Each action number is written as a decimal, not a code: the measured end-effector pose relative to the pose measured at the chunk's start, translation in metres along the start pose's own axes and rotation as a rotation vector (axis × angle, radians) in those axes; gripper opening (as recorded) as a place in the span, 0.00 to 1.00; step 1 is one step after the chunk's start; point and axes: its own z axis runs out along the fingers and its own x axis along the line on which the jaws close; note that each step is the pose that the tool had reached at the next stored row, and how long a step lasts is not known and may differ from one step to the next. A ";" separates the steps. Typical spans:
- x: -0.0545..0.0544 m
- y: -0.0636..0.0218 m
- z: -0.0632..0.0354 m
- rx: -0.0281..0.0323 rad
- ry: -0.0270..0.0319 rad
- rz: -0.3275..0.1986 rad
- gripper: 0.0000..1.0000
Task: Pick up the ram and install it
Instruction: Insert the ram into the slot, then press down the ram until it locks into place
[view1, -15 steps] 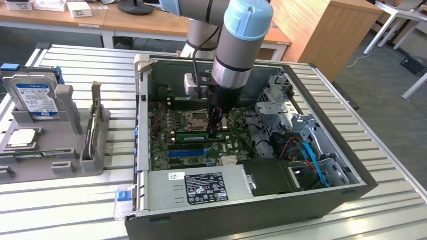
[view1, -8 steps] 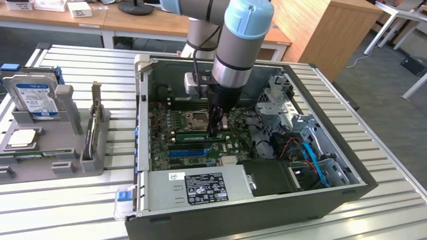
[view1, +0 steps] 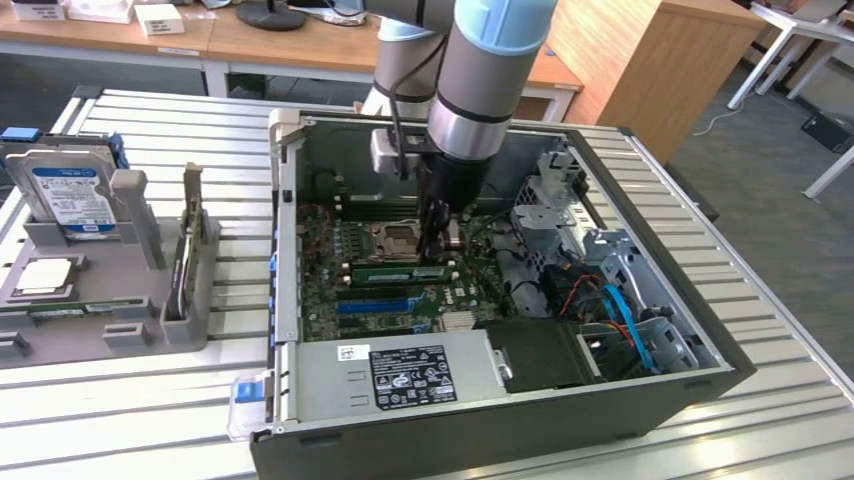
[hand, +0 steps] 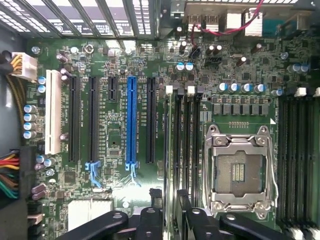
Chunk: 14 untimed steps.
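- Starting at six o'clock in the exterior view, nearest the camera, an open computer case (view1: 441, 445) is seen lying on a slatted metal table (view1: 147, 410). Its silver power supply (view1: 400, 370) is set along the near wall.
- Just beyond, toward the middle of the case, a green motherboard (view1: 320, 290) is shown, crossed by a blue expansion slot (view1: 380, 305).
- One step farther in, the ram (view1: 400, 272) is found. It is a long green stick standing on edge in a memory slot, between the blue slot and the processor socket (view1: 398, 238).
- The gripper (view1: 435, 238) is held directly over the ram's three o'clock end. Whether it is touching the stick or just clear of it cannot be told.
- In the wrist view its black fingers (hand: 150, 220) are seen spread apart, astride the bank of memory slots. The tool is therefore judged released, with nothing clamped.
- Progress is judged as late. The picking up and carrying appear done, since the ram is placed in its slot inside the case. Whether it is pressed fully home, with the end latches closed, cannot be told, so only that seating may be left.
- At nine o'clock, the exterior view's left, well apart from the case, a grey parts tray (view1: 147, 290) is seen. A hard drive (view1: 64, 195) and a square processor chip (view1: 40, 278) are resting in it.
- Farthest off, at twelve o'clock, wooden desks (view1: 267, 40) are visible behind the arm.
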 end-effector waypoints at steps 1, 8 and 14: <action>0.000 0.0000 -0.0014 0.0000 0.0000 0.000 0.25; 0.000 0.0000 -0.0057 0.0001 -0.0002 0.000 0.25; 0.000 0.0000 -0.0058 0.0000 0.0000 0.000 0.25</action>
